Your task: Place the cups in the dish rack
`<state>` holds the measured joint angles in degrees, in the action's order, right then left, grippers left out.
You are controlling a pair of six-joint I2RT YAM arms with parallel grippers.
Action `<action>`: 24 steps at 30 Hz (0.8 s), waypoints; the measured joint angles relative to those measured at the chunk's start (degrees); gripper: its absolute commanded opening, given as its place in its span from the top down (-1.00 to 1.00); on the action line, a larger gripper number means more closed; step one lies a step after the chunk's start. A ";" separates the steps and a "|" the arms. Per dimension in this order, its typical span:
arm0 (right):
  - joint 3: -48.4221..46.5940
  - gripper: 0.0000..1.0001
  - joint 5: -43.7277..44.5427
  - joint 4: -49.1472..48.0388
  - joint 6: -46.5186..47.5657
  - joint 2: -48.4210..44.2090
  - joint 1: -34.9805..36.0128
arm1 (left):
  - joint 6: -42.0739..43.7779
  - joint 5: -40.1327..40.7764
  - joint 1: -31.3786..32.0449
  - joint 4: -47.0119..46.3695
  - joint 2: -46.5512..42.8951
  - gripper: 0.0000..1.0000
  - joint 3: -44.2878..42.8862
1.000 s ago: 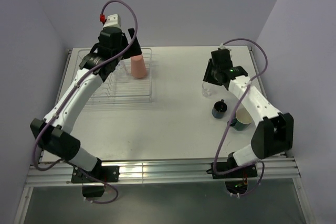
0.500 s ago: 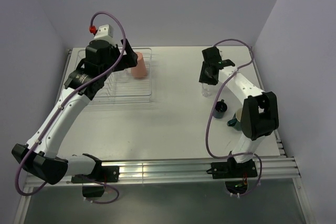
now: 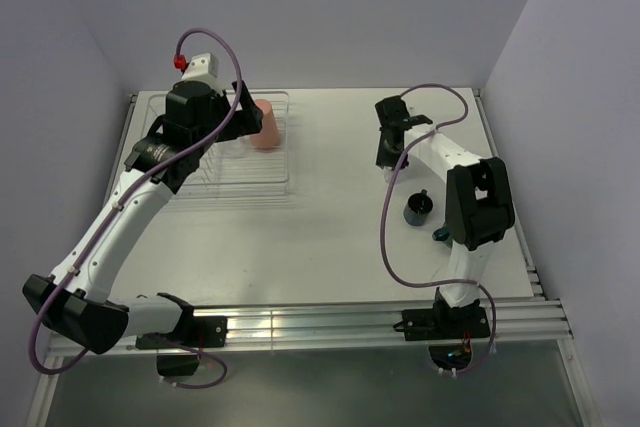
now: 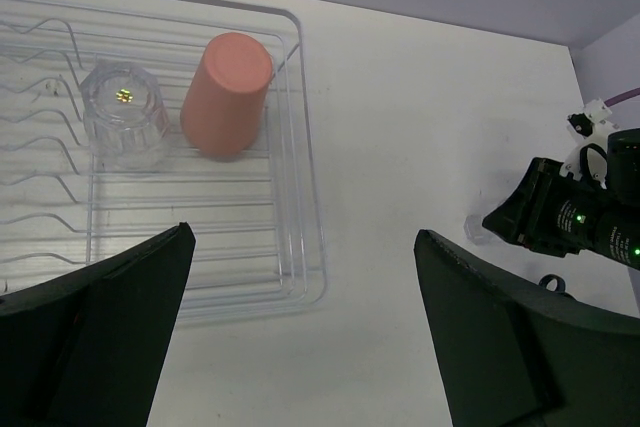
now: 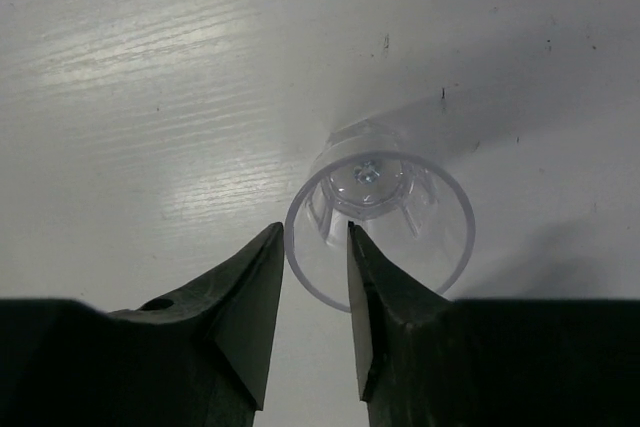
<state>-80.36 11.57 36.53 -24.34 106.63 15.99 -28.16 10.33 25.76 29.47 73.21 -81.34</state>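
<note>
Since half a second ago the right arm point(image 3: 470, 202) has swung its elbow inward across the table point(image 3: 340, 247), so that it now covers nearly all of the teal mug point(image 3: 441, 235), of which only a sliver of teal shows at the arm's edge; the left arm has hardly shifted. From the right wrist view, the right gripper point(image 5: 312, 232) has its jaws drawn close with only a narrow gap between them, and the near rim of the upright clear tumbler point(image 5: 385, 222) passes through that gap, one finger outside the wall and one over the mouth; the gap is wider than the glass wall, and whether either finger touches the glass cannot be told; the lower part of the tumbler's rim is cut off behind the finger bodies. Just beside it on the table stands the dark navy mug point(image 3: 417, 211), free of both arms. Over the dish rack point(image 4: 240, 305) the left gripper point(image 4: 303, 237) hangs spread wide and holds nothing; its fingers show up to their tips, their bases cropped by the picture's lower edge. Inside the rack at its far end sit the salmon-pink tumbler point(image 4: 226, 97) and, close beside it, the inverted clear tumbler point(image 4: 124, 115), closed ends toward the camera; the rack's left side runs out of the left wrist view.
</note>
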 measured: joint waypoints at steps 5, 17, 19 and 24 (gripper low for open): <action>-0.04 0.97 0.09 -0.13 0.22 0.90 0.00 | 0.00 -0.02 0.00 0.04 -0.24 -0.98 0.85; -0.42 1.00 -5.40 0.66 0.24 -6.29 0.66 | -1.70 -15.89 -4.17 -2.45 -0.44 -0.99 3.02; -0.26 1.00 -10.71 -0.31 -0.24 -12.17 0.85 | -5.33 -28.33 -10.29 -8.15 -1.05 -0.98 6.27; -0.26 1.00 -23.54 -7.43 -3.91 -26.53 3.63 | -15.45 -48.28 -19.61 -21.38 -0.46 -0.99 14.10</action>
<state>-80.62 -11.97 29.10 -28.25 80.09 19.62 -43.62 -37.95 6.15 8.10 72.75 -67.24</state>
